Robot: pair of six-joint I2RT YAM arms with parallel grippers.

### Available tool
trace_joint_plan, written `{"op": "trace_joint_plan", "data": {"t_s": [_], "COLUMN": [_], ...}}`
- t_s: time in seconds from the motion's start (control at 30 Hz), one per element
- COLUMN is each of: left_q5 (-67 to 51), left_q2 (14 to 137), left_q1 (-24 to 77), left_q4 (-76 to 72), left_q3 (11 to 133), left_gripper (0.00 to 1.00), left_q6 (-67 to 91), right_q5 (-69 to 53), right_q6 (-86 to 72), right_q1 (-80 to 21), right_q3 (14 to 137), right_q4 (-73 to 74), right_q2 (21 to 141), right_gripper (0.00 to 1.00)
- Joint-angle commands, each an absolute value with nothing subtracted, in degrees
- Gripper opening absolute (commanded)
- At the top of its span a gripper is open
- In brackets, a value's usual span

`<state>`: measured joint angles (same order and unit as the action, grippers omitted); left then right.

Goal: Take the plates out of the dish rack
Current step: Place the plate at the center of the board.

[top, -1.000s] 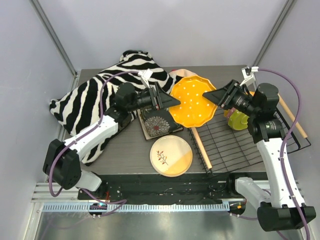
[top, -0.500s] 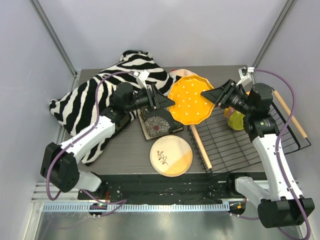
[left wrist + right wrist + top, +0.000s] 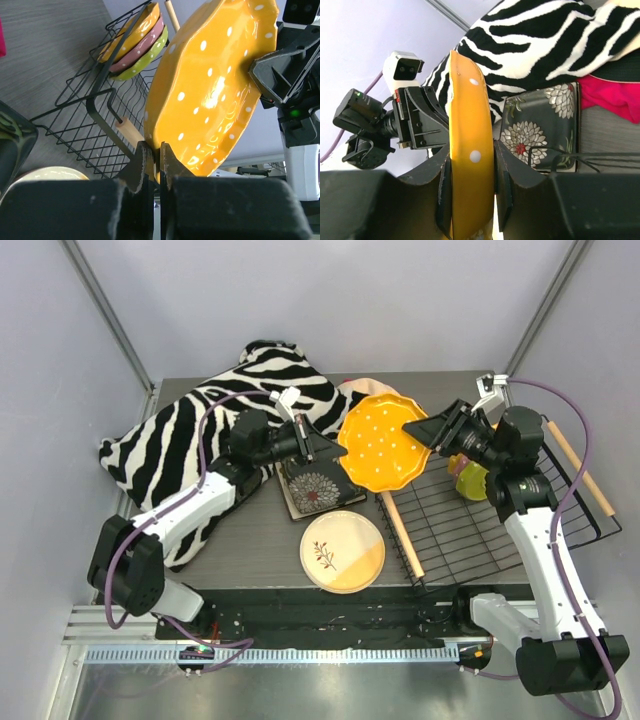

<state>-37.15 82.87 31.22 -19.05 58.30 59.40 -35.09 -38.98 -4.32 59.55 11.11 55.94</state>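
The orange dotted plate (image 3: pixel 382 443) hangs in the air, tipped up on its edge, over the bench (image 3: pixel 250 540) and just left of the dish rack (image 3: pixel 470 525). Here is what is new: your left pincer (image 3: pixel 335 447) stood wide open beside the plate a moment ago, and now it has closed tight on the plate's left rim. Your right pincer (image 3: pixel 418 430) pinches the right rim, so both arms hold the one plate. This looks like a hand-over. I think the right pincer needs to let go next, so the left arm can bring the plate down to the bench. Do not pull with either arm yet, or the plate may twist or slip. The round pink-cream plate (image 3: pixel 342 551) and the dark square plate (image 3: pixel 318 490) already lie on the bench. A small stack of plates (image 3: pixel 134 47) waits in the rack.
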Motion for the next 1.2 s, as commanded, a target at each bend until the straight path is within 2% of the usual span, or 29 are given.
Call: {"op": "trace_joint_plan", "data": {"t_s": [0.0,0.1,0.2,0.3,0.33,0.53,0.77,1.03,1.17], "left_q5": [-42.0,-40.3,-39.3,-39.6,-40.2,-42.0,-44.7,-47.9,-43.3], "left_q2": [79.0,76.7,74.1,71.3,70.5,61.7,50.9,42.6,43.8], "left_q1": [32.2,31.1,29.5,28.0,27.4,23.6,20.1,14.1,14.1], "left_q4": [-30.1,-31.6,-32.5,-32.8,-33.0,-27.2,-11.4,-6.3,14.5], "left_q3": [57.1,55.3,52.8,50.1,48.6,43.6,39.6,33.5,36.4], "left_gripper": [0.00,0.00,0.00,0.00,0.00,0.00,0.00,0.00,0.00], "left_q6": [62.1,63.4,64.6,65.9,66.4,66.4,61.6,62.6,49.2], "right_q5": [-29.8,-28.0,-25.2,-24.0,-23.6,-21.3,-18.1,-10.7,-8.8], "right_q6": [-35.2,-34.5,-33.5,-32.2,-31.6,-29.0,-26.5,-23.7,-24.8], "right_q1": [-5.0,-5.0,-4.9,-5.0,-4.9,-5.0,-4.8,-3.8,-3.1], "right_q3": [60.6,60.2,60.6,60.7,60.7,61.2,63.2,65.6,66.6], "right_q4": [11.7,12.8,14.7,15.9,16.4,18.2,20.3,23.5,24.7], "right_q2": [56.3,56.7,57.3,57.7,57.7,57.7,57.5,54.8,55.0], "right_gripper": [0.01,0.01,0.11,0.29,0.38,0.61,0.68,0.70,0.70]}}
